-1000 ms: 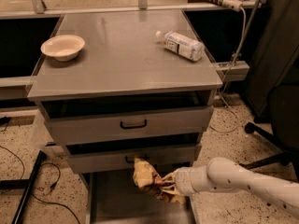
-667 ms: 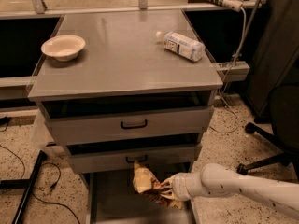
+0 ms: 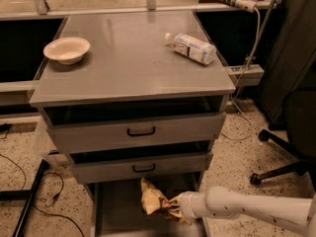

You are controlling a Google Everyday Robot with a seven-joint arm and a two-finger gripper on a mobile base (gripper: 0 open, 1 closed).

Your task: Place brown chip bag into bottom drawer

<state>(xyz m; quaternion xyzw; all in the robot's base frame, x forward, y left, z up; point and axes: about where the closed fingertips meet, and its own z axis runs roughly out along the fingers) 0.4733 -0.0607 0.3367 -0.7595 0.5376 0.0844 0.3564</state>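
Note:
The brown chip bag [image 3: 154, 200], crumpled tan and dark brown, hangs just over the pulled-out bottom drawer [image 3: 116, 215], a shallow grey tray under the two upper drawers. My gripper [image 3: 174, 206] reaches in from the lower right on a white arm and is shut on the bag's right end. The bag sits below the middle drawer's front, near the tray's back right part. Whether the bag touches the tray floor cannot be told.
A white bowl [image 3: 66, 50] and a clear plastic bottle [image 3: 191, 48] lie on the cabinet top [image 3: 128, 68]. The two upper drawers [image 3: 140, 132] stand slightly open. A black office chair base [image 3: 281, 167] stands right. Cables [image 3: 29, 191] and a black bar lie on the floor left.
The arm and the bag have moved down and a little left, deeper over the bottom drawer.

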